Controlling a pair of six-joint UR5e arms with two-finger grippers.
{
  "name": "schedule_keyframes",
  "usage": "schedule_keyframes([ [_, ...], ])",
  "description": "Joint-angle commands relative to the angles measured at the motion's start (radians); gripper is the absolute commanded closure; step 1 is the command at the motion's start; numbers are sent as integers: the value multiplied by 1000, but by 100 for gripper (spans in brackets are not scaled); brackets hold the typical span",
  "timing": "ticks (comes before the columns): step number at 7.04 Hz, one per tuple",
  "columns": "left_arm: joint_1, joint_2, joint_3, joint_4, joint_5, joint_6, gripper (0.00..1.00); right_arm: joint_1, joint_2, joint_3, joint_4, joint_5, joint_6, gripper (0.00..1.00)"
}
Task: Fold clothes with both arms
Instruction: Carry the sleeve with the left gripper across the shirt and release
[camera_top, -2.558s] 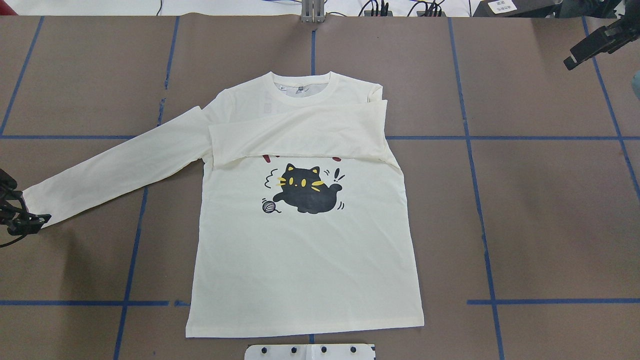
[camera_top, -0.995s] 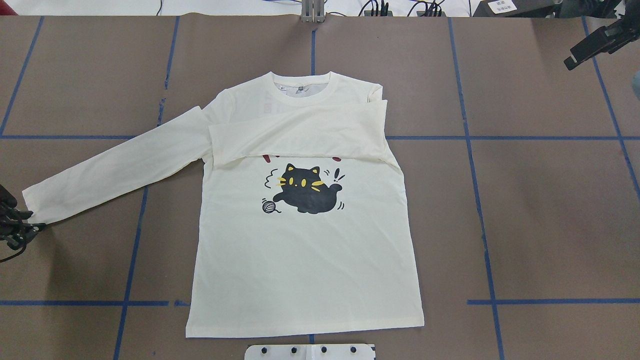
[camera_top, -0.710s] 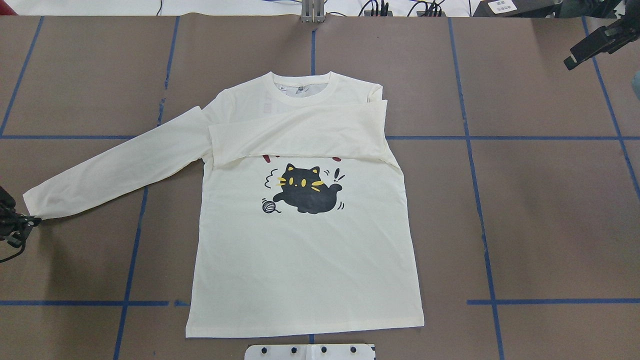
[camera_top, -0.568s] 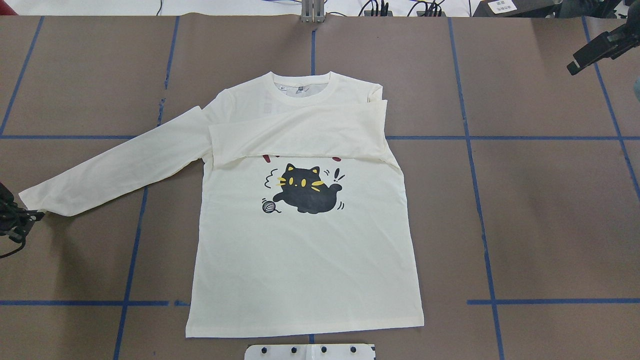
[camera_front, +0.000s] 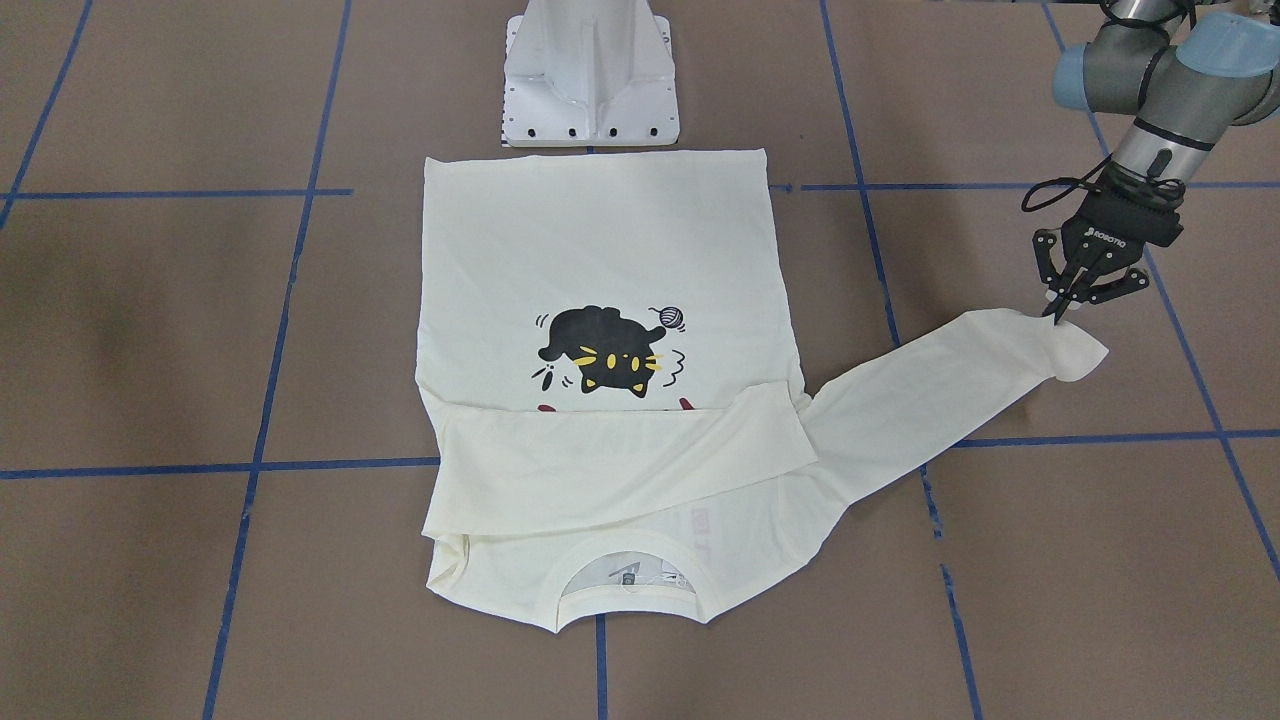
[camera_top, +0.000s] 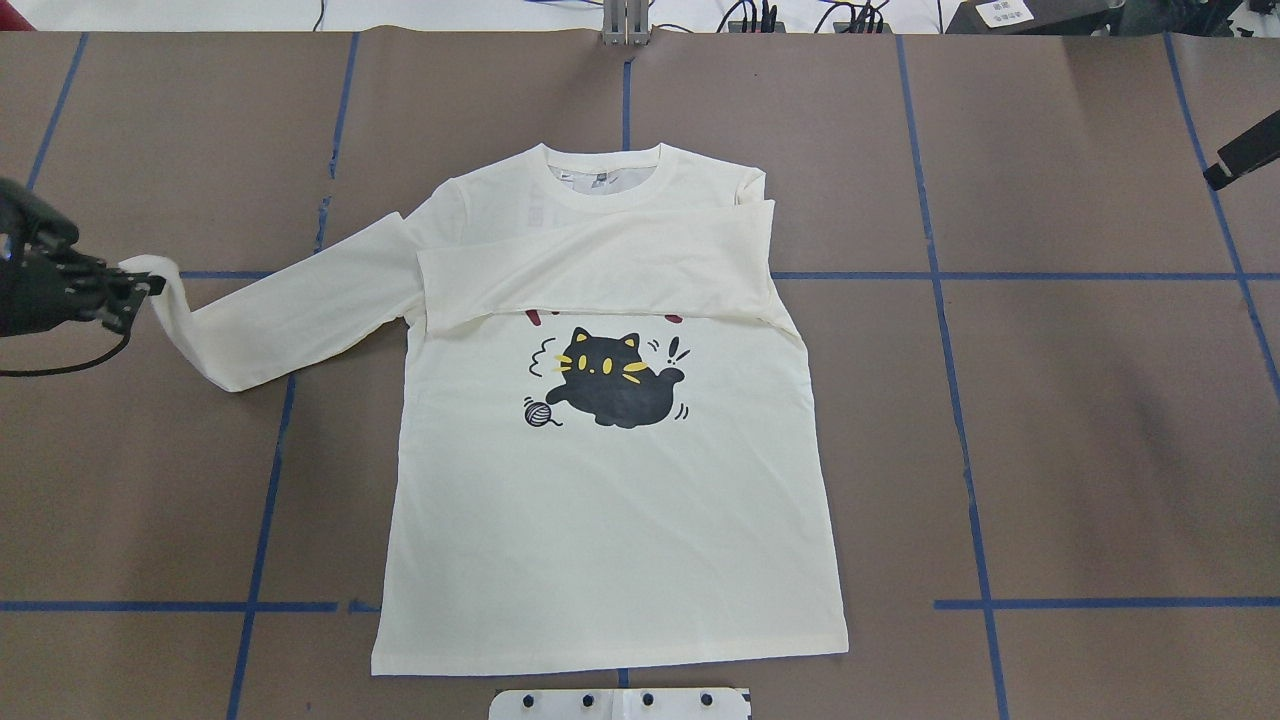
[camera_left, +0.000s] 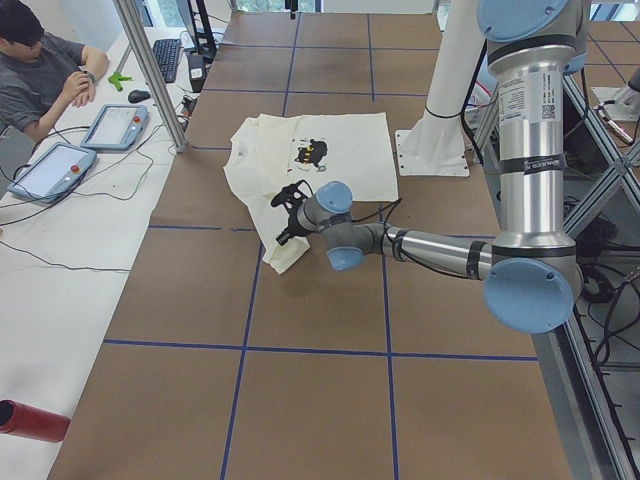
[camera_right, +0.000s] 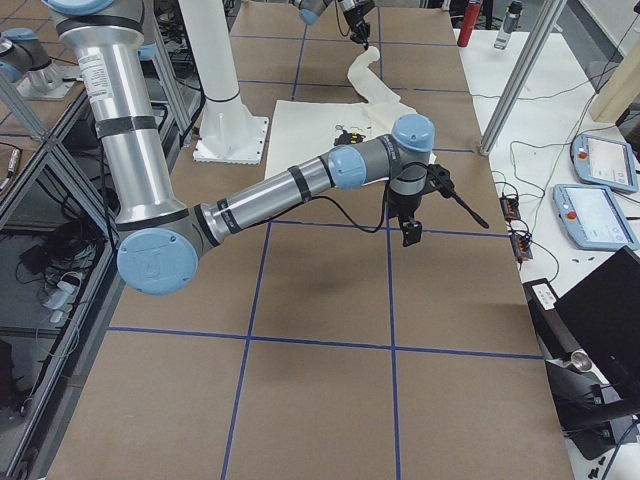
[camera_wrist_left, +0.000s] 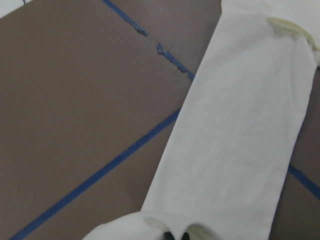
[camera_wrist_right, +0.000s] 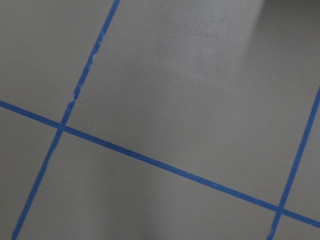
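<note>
I am on the second sleeve fold. My left tool (camera_front: 1062, 311) pinches the cuff (camera_front: 1078, 352) of the outstretched sleeve (camera_top: 290, 315), held off the table (camera_top: 1050, 450). The T-shirt (camera_top: 610, 520) lies flat mid-table, cat print (camera_top: 610, 385) up, its other sleeve (camera_top: 600, 265) folded across the chest. Next, I judge, the cuff needs carrying across the chest and laying down smooth. My left arm (camera_left: 440, 250) stretches out low, wrist tipped down. My right tool (camera_right: 410, 222) hangs well apart; it is wide open.

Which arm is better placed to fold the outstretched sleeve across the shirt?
Left. The left gripper pinches the sleeve at its cuff, which is lifted off the paper. The right gripper is far out on the other side, away from the shirt.
</note>
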Motion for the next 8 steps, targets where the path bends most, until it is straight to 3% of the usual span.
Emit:
schedule_keyframes([
  [1, -8, -309, 2, 322, 0, -137, 100, 36, -87, -4, 0, -3, -45, 0],
  [3, 8, -575, 50, 585, 8, -301, 100, 44, -105, -1, 0, -5, -38, 0],
  [4, 27, -702, 140, 618, 11, -380, 100, 45, -105, 1, 0, -5, -31, 0],
  [6, 178, -920, 332, 622, 188, -521, 100, 47, -103, 1, 0, -5, -29, 0],
  [7, 230, -958, 365, 616, 236, -535, 100, 47, -103, 1, 0, -7, -28, 0],
  [8, 331, -964, 370, 610, 360, -540, 100, 47, -105, 1, 0, -5, -28, 0],
])
